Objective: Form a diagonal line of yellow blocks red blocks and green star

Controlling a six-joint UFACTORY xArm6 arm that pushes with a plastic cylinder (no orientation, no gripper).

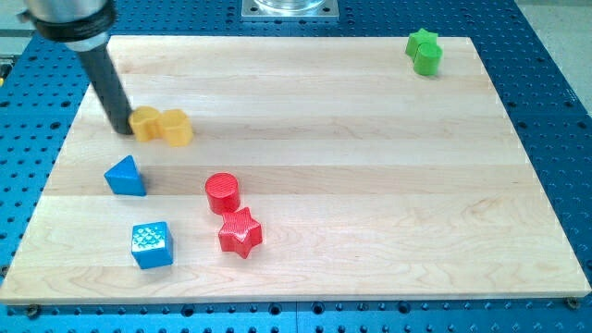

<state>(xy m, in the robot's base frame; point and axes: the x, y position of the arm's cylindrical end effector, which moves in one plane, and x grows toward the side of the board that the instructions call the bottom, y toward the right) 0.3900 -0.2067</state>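
My tip [123,129] sits in the upper left of the frame, touching the left side of the yellow blocks [162,126], which lie pressed together as a pair with their long axis running left to right. There is no claw here to open or clench, only the bare rod. From the tip, the yellow pair lies directly to the right, so a push would likely carry it rightward across the board [370,185].

The red cylinder [222,192] and red star [240,232] sit just beside each other at lower centre-left. The green star [425,51] lies well apart in the upper right corner (the farthest piece). No writing or brand is readable.
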